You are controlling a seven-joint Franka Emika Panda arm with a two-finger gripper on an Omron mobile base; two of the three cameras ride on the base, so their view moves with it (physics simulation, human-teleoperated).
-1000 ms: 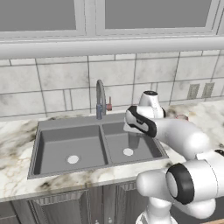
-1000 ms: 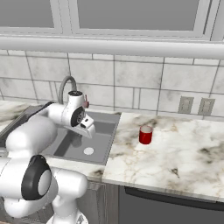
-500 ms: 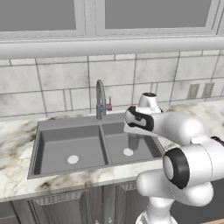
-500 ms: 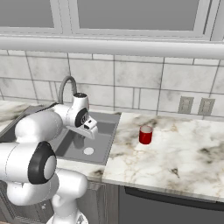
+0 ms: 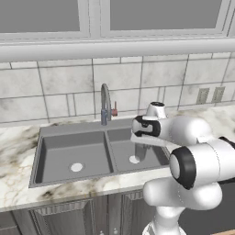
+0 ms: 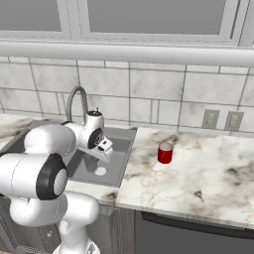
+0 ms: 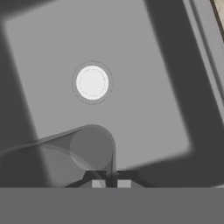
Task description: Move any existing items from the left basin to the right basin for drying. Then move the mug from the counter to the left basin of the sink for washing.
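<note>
The hand [image 7: 111, 183] hangs over the right basin [image 7: 144, 65] of the sink [image 5: 98, 151], its 2 fingertips pinched nearly together on the rim of the grey cup [image 7: 89, 151]. From the hand camera the cup lies tilted below the round pale drain [image 7: 92, 82], above the basin floor; I cannot tell if it touches it. In the left base camera the cup [image 5: 140, 152] hangs just beside that drain [image 5: 134, 159]. The left basin [image 5: 73, 158], across the sink's divider, shows its own drain [image 5: 76, 167]. The faucet [image 5: 106, 103] stands behind the sink. The red mug [image 6: 165, 153] stands upright on the counter [image 6: 198, 173], right of the sink and well apart from it.
</note>
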